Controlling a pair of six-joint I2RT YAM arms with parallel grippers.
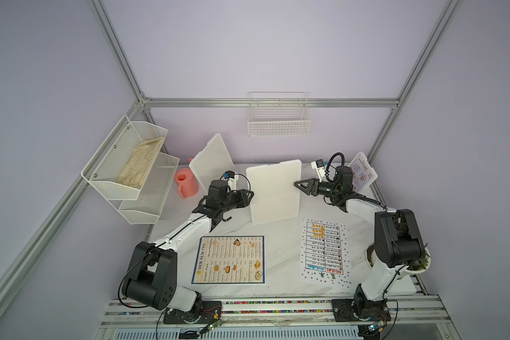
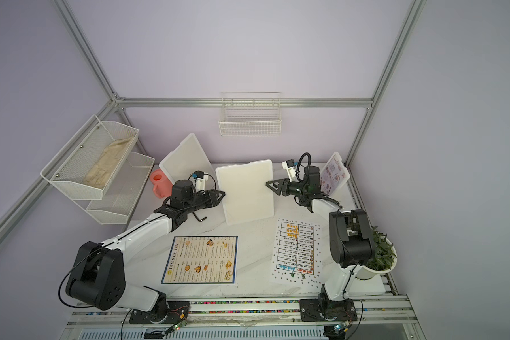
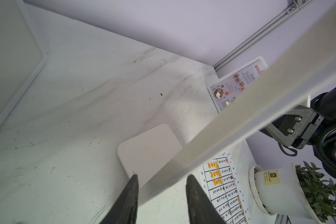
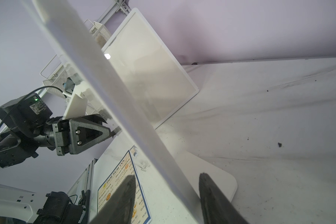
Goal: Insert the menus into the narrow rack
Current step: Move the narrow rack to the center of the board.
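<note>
Marble bench [image 1: 283, 262] — two laid flat: DIM SUM INN menu [image 1: 228, 260], dotted table menu [image 1: 324, 253]; one Special Menu card [image 1: 361, 173] stands back right. Left gripper [image 1: 249, 195], right gripper [image 1: 297, 185] — jaws part-open, astride one upright white panel [image 1: 274, 191].

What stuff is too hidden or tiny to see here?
- Special Menu card: left wrist view, half covered by the white stand.
- DIM SUM INN menu: small print too tiny in both top views.
- Plant pot: mostly behind the right arm in a top view.
</note>
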